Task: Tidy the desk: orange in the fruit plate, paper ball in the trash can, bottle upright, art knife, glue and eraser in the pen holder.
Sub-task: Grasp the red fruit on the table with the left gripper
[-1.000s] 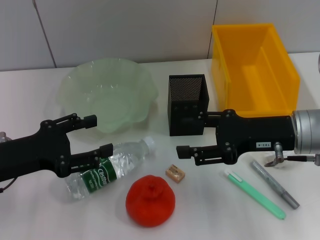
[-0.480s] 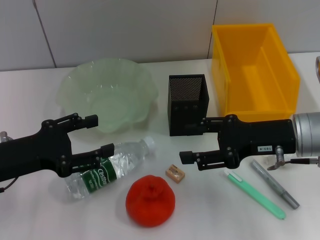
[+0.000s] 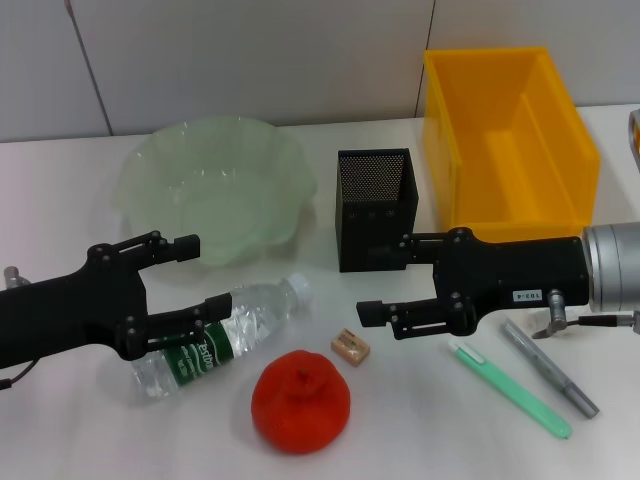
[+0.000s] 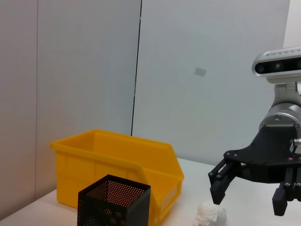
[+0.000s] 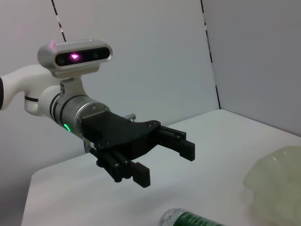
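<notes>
A white tabletop point(image 3: 90, 440) under grey wall panels. The clear, crinkled plastic bottle point(image 3: 215, 337) lies on its side — the left gripper point(image 3: 205, 275) has its fingers spread, the lower one well above the green label. The right gripper point(image 3: 385, 277), fingers also apart, hovers before the black mesh pen holder point(image 3: 374, 208), above the tan eraser point(image 3: 350, 346).

fruit plate point(image 3: 150, 185) left of pen holder point(image 3: 374, 205), trash can point(image 3: 575, 150) right, bottle point(image 3: 215, 340), orange point(image 3: 300, 402), eraser point(image 3: 350, 347) in front

White table point(image 3: 120, 430) carries the scene. Grey panelled wall point(image 3: 250, 60) at 12 o'clock, dark vertical seams. Small grey patch point(image 4: 200, 71) on wall in left wrist view.
</notes>
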`<state>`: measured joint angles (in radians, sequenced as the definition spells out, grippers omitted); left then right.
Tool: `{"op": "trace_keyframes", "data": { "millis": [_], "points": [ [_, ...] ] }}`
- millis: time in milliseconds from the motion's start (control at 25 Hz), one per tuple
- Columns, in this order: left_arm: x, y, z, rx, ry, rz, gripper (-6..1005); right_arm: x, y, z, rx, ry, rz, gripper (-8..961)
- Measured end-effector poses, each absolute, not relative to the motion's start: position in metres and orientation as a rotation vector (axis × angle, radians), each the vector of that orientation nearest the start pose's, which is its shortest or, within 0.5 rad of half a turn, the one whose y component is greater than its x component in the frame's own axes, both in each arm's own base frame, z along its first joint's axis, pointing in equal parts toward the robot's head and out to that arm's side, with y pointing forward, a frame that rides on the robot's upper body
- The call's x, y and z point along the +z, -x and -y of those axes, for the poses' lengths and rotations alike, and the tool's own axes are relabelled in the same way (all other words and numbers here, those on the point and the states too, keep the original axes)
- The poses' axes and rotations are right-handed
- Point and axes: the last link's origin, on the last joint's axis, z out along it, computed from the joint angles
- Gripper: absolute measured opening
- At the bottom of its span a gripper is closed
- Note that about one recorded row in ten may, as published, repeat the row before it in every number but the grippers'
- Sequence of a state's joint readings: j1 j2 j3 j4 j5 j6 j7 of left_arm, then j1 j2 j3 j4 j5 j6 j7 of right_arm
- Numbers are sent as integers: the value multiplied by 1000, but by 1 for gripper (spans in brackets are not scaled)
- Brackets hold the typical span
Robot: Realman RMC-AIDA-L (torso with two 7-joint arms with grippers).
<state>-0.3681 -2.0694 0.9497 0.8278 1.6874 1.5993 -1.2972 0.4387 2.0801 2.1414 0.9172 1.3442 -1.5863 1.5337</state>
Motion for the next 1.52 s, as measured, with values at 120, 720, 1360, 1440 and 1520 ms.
{"op": "trace_keyframes", "data": {
  "millis": [120, 720, 1360, 1440, 1520],
  "points": [
    [15, 248, -307, -838, 2710, 355, 809, 7, -221, -322, 721, 2843, -489, 763],
    [15, 247, -308, -838, 2711, 350, 810, 7, -225, -321, 693, 2847, -502, 763],
    [11, 245, -309, -805, 2747, 333, 809, 9, -232, -315, 652, 2860, -493, 764],
    [11, 245, -309, -801, 2753, 327, 809, 9, -231, -314, 652, 2864, -487, 764],
    [11, 244, -309, -801, 2756, 323, 809, 10, -230, -314, 653, 2868, -481, 764]
  ]
}}
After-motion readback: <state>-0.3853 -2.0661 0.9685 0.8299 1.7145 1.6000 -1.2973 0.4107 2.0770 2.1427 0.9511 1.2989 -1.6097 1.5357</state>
